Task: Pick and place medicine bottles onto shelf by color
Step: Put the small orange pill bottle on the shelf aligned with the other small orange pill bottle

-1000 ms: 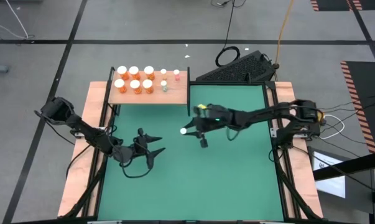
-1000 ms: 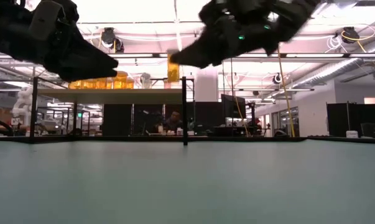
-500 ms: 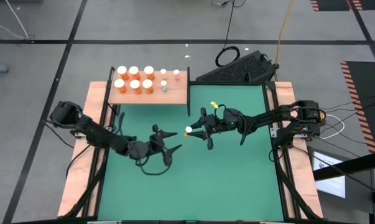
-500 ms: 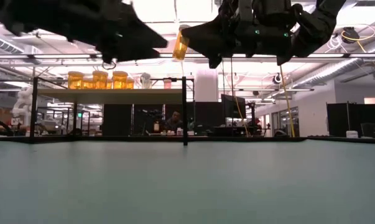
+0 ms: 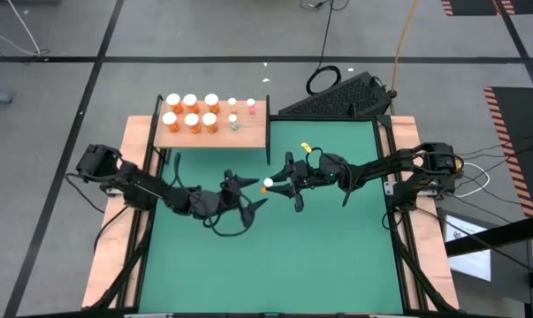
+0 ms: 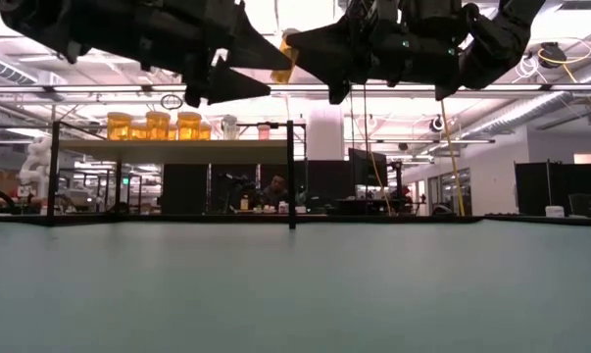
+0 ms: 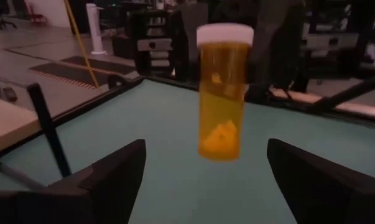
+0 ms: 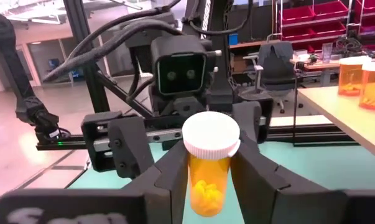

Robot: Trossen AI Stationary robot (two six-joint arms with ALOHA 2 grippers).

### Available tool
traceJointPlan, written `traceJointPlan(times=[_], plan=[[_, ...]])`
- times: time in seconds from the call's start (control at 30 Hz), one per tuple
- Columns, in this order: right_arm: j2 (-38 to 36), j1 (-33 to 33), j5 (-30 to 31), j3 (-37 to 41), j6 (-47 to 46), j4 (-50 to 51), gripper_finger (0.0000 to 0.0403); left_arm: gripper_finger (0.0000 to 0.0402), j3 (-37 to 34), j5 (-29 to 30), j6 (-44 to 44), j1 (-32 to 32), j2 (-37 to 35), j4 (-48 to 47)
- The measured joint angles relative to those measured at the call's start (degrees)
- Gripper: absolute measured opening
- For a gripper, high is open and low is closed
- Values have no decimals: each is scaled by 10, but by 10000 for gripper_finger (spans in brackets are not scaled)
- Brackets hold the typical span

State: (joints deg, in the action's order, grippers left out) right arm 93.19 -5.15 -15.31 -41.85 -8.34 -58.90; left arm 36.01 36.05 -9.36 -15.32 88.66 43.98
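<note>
Right gripper (image 5: pixel 280 188) clamps an orange bottle (image 5: pixel 267 185) mid-air over table centre. Left gripper (image 5: pixel 247 193) faces it, spread wide.

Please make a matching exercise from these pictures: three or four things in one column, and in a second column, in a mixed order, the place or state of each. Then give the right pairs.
Things:
1. right gripper
2. left gripper
3. orange bottle with a white cap
4. shelf

Places or states:
A. open, facing the held bottle
B. at the far left corner of the green mat, bottles standing on it
C. shut on a bottle above the mat
D. in the air between the two grippers

Pairs: 1-C, 2-A, 3-D, 4-B
</note>
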Motion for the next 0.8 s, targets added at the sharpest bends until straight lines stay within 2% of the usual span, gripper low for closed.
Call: traceJointPlan(times=[0.2, 0.37, 0.8], plan=[[0, 5, 0, 0, 0, 0, 102, 317, 1, -49, -8, 27, 0, 17], [0, 9, 0, 0, 6, -4, 102, 280, 1, -80, 0, 40, 0, 34], [0, 9, 4, 0, 16, -9, 102, 166, 1, -85, 0, 41, 0, 27]])
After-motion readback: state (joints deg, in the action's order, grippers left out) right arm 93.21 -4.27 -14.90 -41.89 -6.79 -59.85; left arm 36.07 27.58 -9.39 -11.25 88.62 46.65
